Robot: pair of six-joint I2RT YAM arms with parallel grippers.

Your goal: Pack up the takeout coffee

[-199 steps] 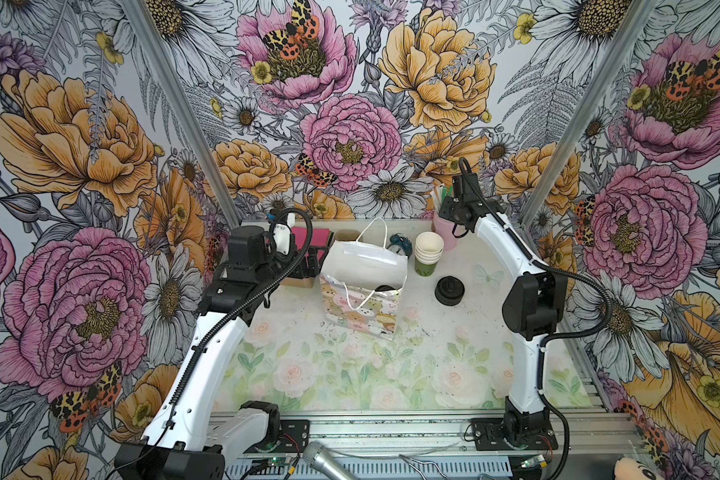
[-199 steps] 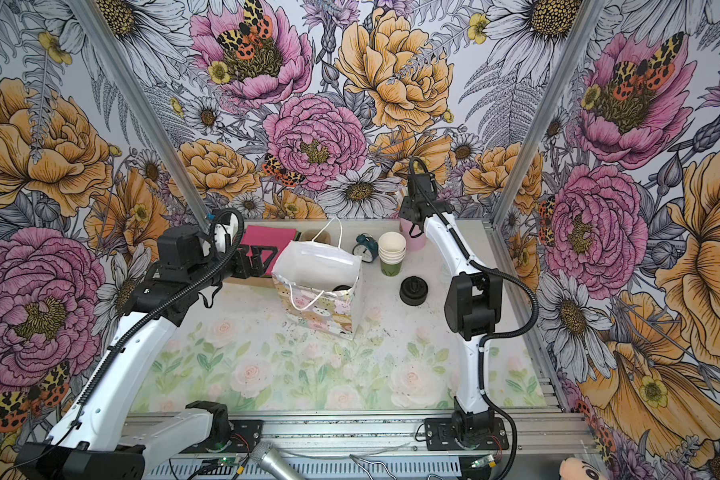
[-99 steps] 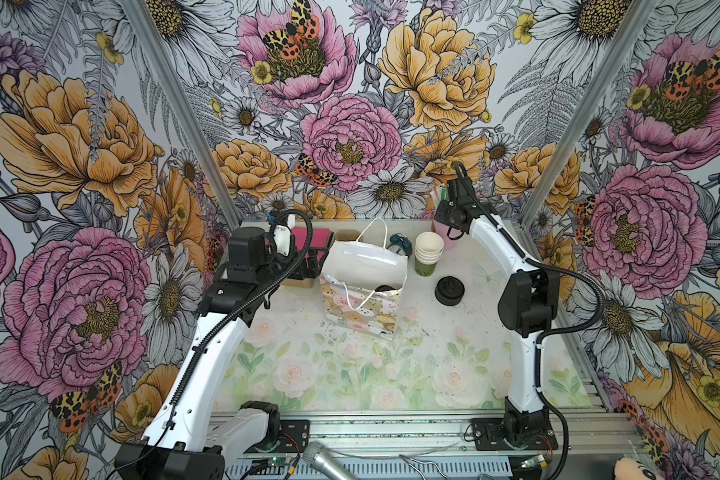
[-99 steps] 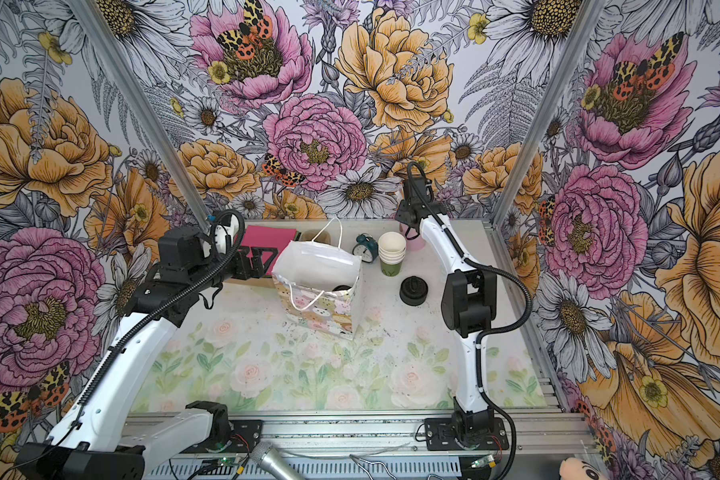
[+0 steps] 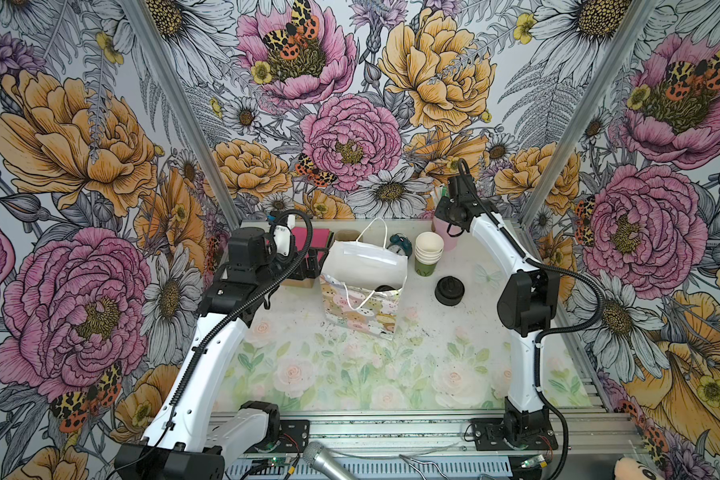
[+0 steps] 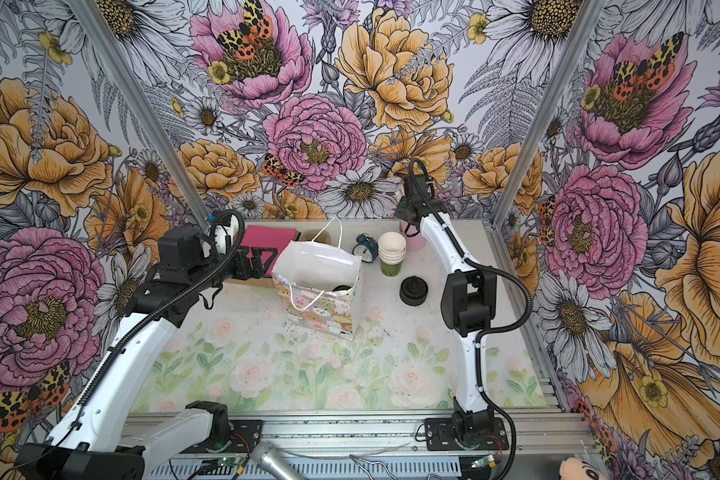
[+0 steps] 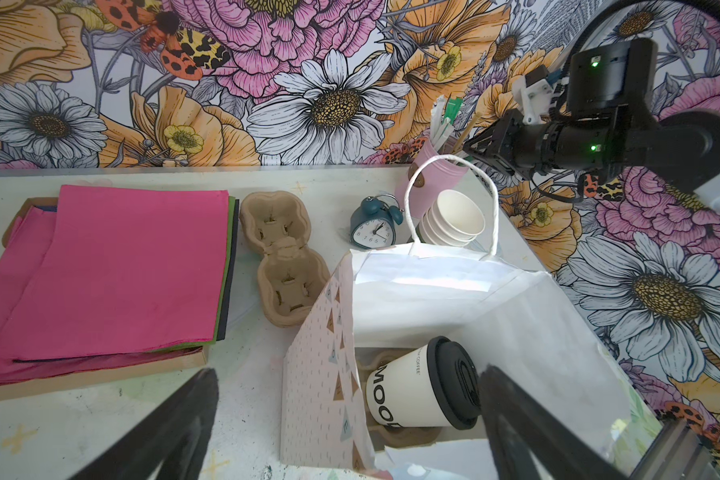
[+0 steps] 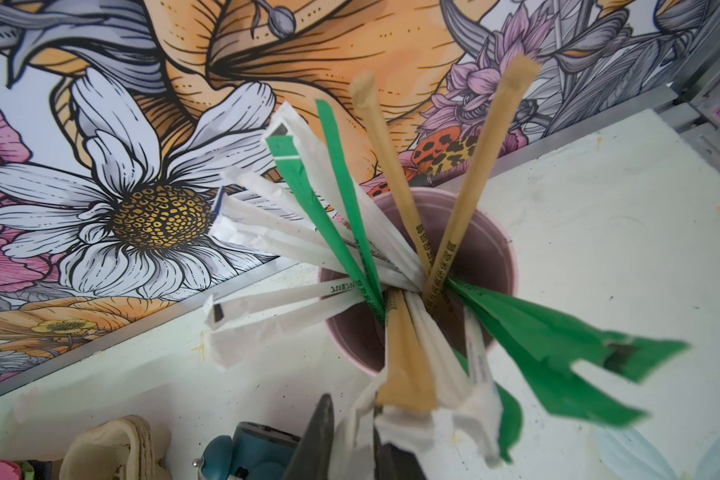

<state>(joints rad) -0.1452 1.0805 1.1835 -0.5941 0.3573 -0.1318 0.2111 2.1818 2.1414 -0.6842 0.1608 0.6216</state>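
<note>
1. Takeout coffee (image 7: pixel 425 386): white paper cup with black lid, tilted inside the gift bag (image 7: pixel 321 374), resting on a pulp carrier (image 7: pixel 408 436) at the bag's bottom. In a top view only its lid shows (image 5: pixel 385 288).
2. Writing: big black "MOO" on the cup, cut off by the bag wall, and small "COFFEE" near the lid. Print on the straw wrappers is too blurred to read.
3. Surface: table (image 5: pixel 350 374) with pale rose print, scuffed white nearer the bag. Walls are floral wallpaper (image 5: pixel 341 137) with moths.
4. Left gripper (image 7: pixel 348 374): jaws spread wide, holding nothing, just beside the bag's open top.
5. Right gripper (image 8: pixel 352 415): above the pink cup (image 8: pixel 495 257) behind the bag. Jaws are nearly together either side of a white straw wrapper (image 8: pixel 408 424); cannot tell if it is pinched.
6. Pink cup holds straws (image 8: pixel 337 232) in green, white and brown wrappers.
7. Beside the bag:
   - nested paper cups (image 5: pixel 428 253), green one lowest
   - black lid pile (image 5: pixel 449 291)
   - teal alarm clock (image 7: pixel 373 224)
   - second pulp carrier (image 7: pixel 283 257)
   - pink tissue sheets (image 7: pixel 113 270) in a cardboard tray (image 7: pixel 100 380)
</note>
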